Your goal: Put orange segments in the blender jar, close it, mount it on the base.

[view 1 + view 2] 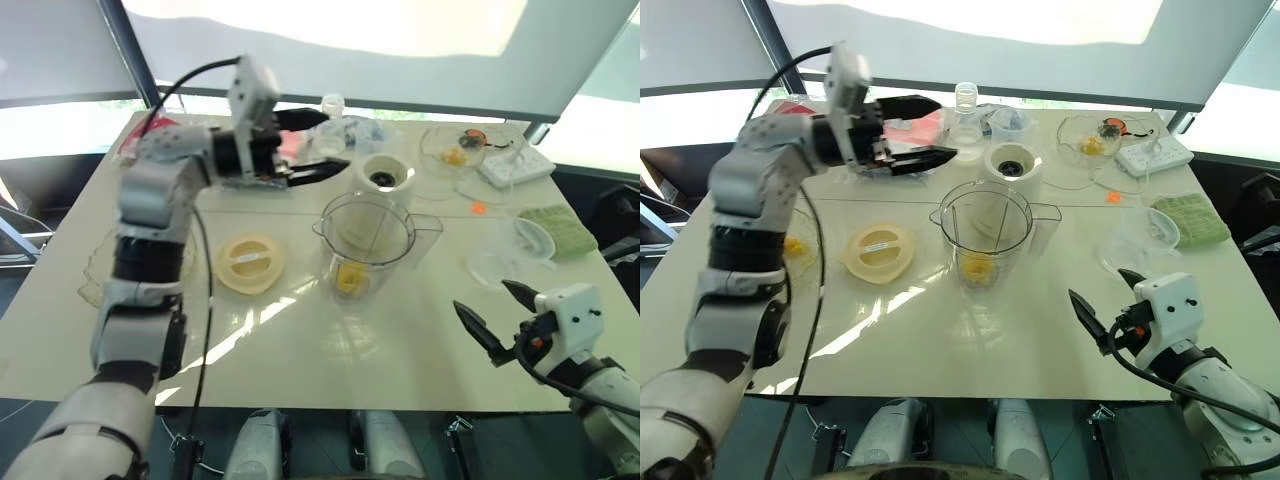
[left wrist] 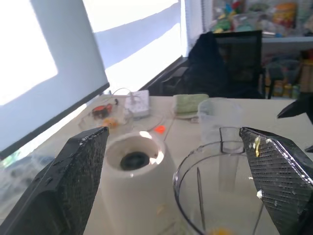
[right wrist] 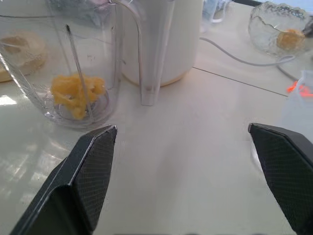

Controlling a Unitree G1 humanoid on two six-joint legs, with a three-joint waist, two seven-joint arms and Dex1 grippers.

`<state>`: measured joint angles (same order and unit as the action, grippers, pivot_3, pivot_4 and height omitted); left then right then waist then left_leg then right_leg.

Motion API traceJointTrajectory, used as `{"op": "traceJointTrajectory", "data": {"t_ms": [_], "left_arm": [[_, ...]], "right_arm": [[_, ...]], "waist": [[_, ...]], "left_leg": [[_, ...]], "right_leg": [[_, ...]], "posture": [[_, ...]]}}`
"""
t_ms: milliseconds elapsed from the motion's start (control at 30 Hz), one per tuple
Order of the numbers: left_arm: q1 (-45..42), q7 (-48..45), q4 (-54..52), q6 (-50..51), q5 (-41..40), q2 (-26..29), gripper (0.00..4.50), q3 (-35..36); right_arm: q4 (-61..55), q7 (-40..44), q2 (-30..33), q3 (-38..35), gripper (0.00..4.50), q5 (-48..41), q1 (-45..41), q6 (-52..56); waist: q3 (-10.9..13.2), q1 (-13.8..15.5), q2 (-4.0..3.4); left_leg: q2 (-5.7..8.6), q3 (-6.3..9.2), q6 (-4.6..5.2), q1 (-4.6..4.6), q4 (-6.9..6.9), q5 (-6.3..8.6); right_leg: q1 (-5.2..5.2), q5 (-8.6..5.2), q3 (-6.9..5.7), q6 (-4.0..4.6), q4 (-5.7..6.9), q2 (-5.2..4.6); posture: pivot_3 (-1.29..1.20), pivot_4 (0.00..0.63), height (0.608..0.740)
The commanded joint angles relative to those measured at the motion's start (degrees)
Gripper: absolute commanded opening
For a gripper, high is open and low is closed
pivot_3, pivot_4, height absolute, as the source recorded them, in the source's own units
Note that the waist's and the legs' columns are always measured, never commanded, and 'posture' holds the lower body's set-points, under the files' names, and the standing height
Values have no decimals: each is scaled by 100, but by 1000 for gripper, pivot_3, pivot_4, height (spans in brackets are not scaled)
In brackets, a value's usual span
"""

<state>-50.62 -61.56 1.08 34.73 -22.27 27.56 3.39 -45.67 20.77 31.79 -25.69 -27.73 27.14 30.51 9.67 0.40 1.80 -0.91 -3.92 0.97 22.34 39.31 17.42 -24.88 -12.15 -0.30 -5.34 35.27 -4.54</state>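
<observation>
Left eye view: blender jar [image 1: 367, 243] upright at frame centre on the surface [image 1: 300, 340], orange segments [image 1: 351, 279] piled at its bottom. Base [image 1: 385, 177] just behind the jar, upper centre, dark socket up. Flat cream lid [image 1: 249, 262] left of the jar, apart from it. Left tool [image 1: 310, 146] upper centre-left, level, jaws wide, nothing held, above the surface beside the base. Right tool [image 1: 496, 315] lower right, jaws wide, empty, well clear of the jar.

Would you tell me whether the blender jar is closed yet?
Open: the blender jar has a bare rim, and the lid lies beside it.
</observation>
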Motion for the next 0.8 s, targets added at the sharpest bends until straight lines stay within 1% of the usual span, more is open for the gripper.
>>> {"op": "traceJointTrajectory", "data": {"t_ms": [33, 133, 233, 333, 433, 533, 700, 800], "left_arm": [[512, 320, -1212, 782, -545, 411, 4455, 390], [1024, 612, -1920, 1336, -998, 601, 4455, 600], [1240, 883, -2323, 1687, -1382, 653, 4455, 726], [1142, 1098, -2411, 1953, -1820, 585, 4455, 814], [766, 1302, -2143, 2070, -2046, 424, 4455, 726], [542, 1305, -1830, 2008, -2013, 401, 4455, 533], [415, 1050, -1379, 1638, -1732, 553, 4455, 129], [297, 776, -1239, 1524, -1668, 709, 4455, -71]], "right_arm": [[25, -215, -289, -201, 4500, 304, 60, -335], [311, -360, -643, -140, 4500, 520, 70, -614], [634, -404, -919, -71, 4500, 676, 12, -905], [843, -469, -1188, -35, 4500, 772, -3, -1151], [1047, -682, -1510, 97, 4500, 1029, -50, -1489], [1180, -1058, -1801, 147, 4500, 1378, -152, -1764], [1207, -1493, -2105, 294, 4500, 1877, -192, -2088], [1237, -1713, -2267, 268, 4500, 2033, -200, -2230]], "waist": [[0, 16, 0], [0, 34, -1], [0, 39, -2], [0, 22, -4], [1, 28, -7], [0, 23, -8], [-2, 28, -20], [-1, 26, -21]], "left_leg": [[0, 0, -1, 0, 1, -1], [1, 1, -2, -1, 1, -1], [5, 2, -2, -2, 2, -1], [6, 0, -3, -5, 4, -1], [4, 5, -3, -7, 3, -2], [5, 8, -8, -8, 3, -5], [8, 24, -11, -8, -14, -6], [8, 29, -12, -4, -16, -7]], "right_leg": [[1, -2, 0, 3, 0, -1], [4, -3, 0, 5, -4, -3], [11, -3, 0, 6, -8, -6], [12, -3, 1, 6, -8, -6], [12, -3, -1, 6, -4, 0], [13, -3, -2, 7, -2, 2], [12, -8, -10, 4, -3, 9], [10, -9, -14, 4, -4, 10]], "posture": [[0, 150, 740], [0, 150, 740], [0, 150, 740], [0, 150, 740], [0, 150, 740], [0, 150, 740], [0, 150, 740], [0, 150, 740]]}}
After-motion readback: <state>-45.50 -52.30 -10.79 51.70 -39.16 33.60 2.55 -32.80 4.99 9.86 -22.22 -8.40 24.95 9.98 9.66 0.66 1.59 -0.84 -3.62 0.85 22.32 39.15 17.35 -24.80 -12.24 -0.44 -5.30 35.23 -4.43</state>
